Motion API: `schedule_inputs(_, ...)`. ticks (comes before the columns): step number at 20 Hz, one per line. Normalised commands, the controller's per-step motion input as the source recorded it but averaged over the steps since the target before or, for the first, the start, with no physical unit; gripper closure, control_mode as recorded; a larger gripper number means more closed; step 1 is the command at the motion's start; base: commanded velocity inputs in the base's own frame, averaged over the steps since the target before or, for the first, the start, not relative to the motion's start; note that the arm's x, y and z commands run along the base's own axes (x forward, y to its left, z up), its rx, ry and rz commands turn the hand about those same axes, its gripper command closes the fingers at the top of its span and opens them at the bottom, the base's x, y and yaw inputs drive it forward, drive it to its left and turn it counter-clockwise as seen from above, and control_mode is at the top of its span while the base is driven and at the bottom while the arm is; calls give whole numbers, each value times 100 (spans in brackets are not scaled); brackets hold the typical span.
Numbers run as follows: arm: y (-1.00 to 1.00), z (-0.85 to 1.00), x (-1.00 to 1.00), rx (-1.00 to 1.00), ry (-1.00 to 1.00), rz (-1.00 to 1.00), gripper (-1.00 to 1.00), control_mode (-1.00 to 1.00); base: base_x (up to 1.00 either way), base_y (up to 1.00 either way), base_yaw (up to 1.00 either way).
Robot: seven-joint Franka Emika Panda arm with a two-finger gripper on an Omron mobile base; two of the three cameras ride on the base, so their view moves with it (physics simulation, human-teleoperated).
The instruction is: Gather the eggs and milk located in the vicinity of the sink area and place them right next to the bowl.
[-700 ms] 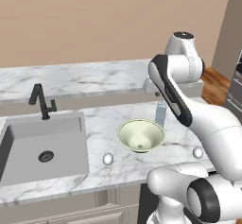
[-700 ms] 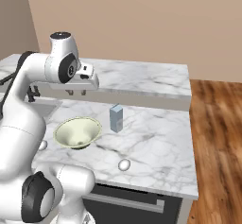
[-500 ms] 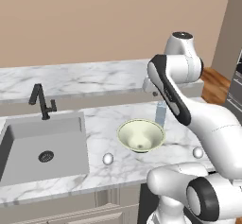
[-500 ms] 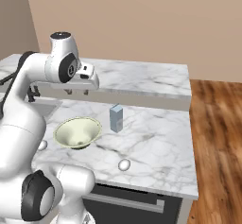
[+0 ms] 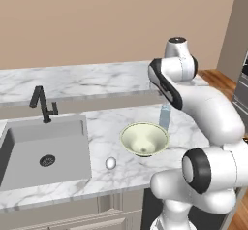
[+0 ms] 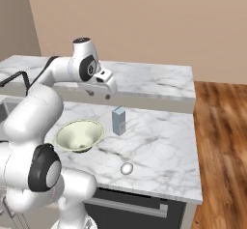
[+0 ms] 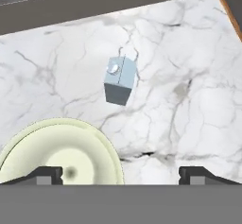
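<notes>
My end effector (image 6: 98,94) hangs high over the counter (image 6: 159,146), and its two fingers are wide apart with nothing between them. In the hand view I see one dark fingertip (image 7: 47,173) at the left and the other far off at the right, so the gap is big.

The milk (image 6: 118,121) stands upright on the counter, just beside the bowl (image 6: 78,136) but not touching it (a little strip of marble shows between them). Looking down along my hand, the milk (image 7: 120,80) sits above the bowl (image 7: 61,150), with its small round cap up. From the left base view the milk (image 5: 165,117) peeks out from behind my arm, just past the far rim of the bowl (image 5: 144,138).

One egg (image 5: 111,163) lies on the counter (image 5: 116,132) between the sink (image 5: 46,149) and the bowl, near the sink's right edge. The other egg (image 6: 127,168) lies on the other side of the bowl, close to the front edge of the counter. Both eggs are apart from the bowl.

The black faucet (image 5: 42,105) stands at the back of the sink. To the right of the counter there is a wood floor (image 6: 219,146).
</notes>
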Motion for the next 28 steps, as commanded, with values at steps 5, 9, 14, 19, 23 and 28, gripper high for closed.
schedule_inputs(5,-28,-41,36,0,5,-17,-100,-100,0,0,0)
schedule_inputs(9,-9,-11,0,3,2,-2,-100,-100,0,0,0)
schedule_inputs(14,-25,-9,0,22,0,0,-100,-100,0,0,0)
schedule_inputs(19,-25,-11,9,14,5,-2,-100,-100,0,0,0)
schedule_inputs(23,-12,-34,46,0,12,-3,-100,-100,0,0,0)
schedule_inputs(28,-7,-31,41,0,6,-3,-100,-100,0,0,0)
